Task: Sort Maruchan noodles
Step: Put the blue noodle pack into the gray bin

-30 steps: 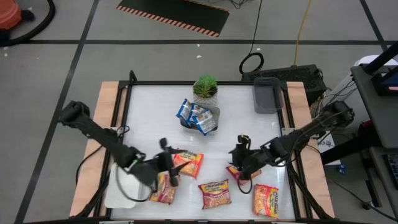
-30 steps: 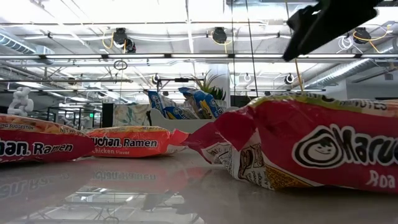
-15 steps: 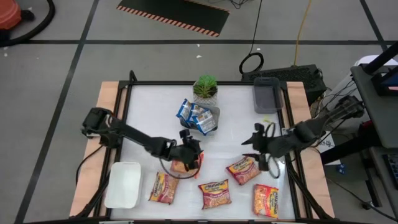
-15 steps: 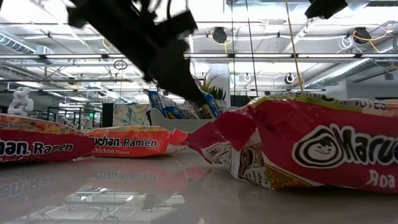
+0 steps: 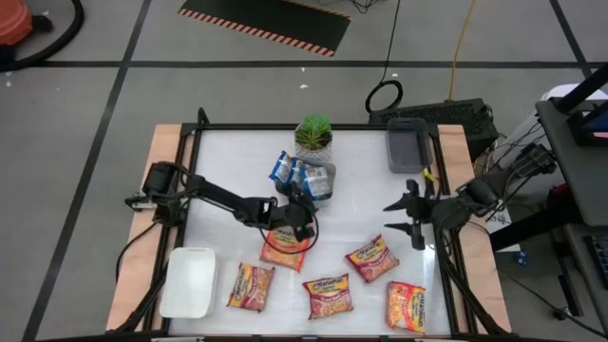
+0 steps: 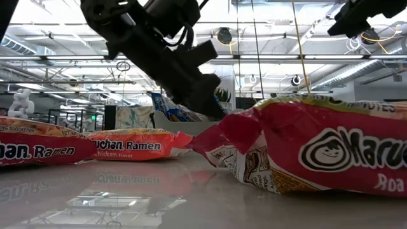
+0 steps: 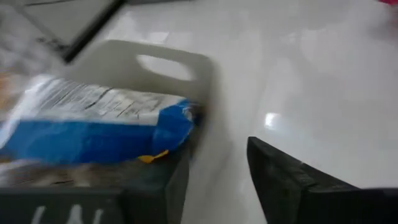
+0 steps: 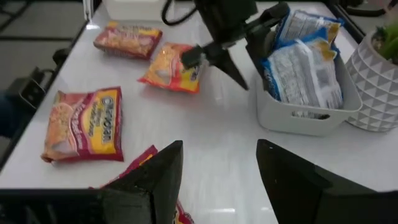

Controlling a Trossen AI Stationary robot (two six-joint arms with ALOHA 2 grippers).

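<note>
From above, we saw the left gripper (image 5: 302, 217) just beside the small bin (image 5: 323, 177) of blue packets (image 5: 296, 175), jaws spread and holding nothing, an orange packet (image 5: 284, 250) on the desk (image 5: 228, 171) under the arm. The right gripper (image 5: 410, 220) hung well right of the bin, jaws spread. At desk height, a red packet (image 6: 318, 152) filled the foreground. The left wrist view showed a blue packet (image 7: 93, 127) inside the bin. The right wrist view showed orange and pink packets (image 8: 84, 124) lying near the bin.
</note>
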